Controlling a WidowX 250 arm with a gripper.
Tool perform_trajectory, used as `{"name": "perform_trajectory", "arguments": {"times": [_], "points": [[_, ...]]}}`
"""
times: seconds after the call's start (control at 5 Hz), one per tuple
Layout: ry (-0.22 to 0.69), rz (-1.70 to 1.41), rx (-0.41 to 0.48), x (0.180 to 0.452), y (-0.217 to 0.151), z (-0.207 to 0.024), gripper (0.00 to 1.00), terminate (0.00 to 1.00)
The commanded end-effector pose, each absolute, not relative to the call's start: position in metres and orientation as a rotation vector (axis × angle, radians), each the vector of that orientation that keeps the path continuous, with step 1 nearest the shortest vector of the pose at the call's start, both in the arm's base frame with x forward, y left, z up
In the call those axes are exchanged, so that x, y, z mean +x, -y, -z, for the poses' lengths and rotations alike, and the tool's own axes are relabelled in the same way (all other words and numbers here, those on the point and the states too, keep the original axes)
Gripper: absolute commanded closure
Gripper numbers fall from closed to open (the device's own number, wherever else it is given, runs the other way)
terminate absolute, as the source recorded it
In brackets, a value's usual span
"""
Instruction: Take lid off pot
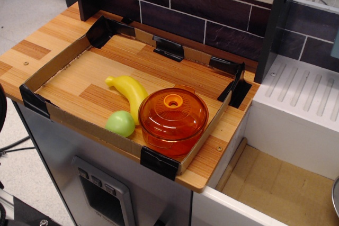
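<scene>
One domed orange lid (173,110) with ring knob caps the pot (172,140).

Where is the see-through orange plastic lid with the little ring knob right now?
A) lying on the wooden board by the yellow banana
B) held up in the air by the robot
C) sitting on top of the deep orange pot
C: the translucent orange domed lid sits closed on the deep orange plastic pot; no gripper is in view.
</scene>
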State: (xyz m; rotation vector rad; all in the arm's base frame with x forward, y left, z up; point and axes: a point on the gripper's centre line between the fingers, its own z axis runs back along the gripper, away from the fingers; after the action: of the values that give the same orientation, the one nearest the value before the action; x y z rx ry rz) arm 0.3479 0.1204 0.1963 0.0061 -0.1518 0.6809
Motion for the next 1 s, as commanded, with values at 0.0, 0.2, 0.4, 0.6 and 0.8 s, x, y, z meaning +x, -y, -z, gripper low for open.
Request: {"name": "perform_trajectory", "arguments": {"times": [0.0, 0.2, 0.4, 0.6, 0.8], "points": [[0.152, -0.681, 0.006, 0.348, -0.12, -0.196, 0.0, 0.0], [0.142, -0.668, 0.011, 0.339, -0.09, -0.185, 0.0, 0.0], [0.128, -0.629, 0.002, 0.327, -0.061, -0.18, 0.0, 0.0], [0.121, -0.587, -0.006, 0.309, -0.034, -0.177, 0.0, 0.0], [0.114, -0.545, 0.004, 0.291, -0.016, -0.165, 0.0, 0.0]]}}
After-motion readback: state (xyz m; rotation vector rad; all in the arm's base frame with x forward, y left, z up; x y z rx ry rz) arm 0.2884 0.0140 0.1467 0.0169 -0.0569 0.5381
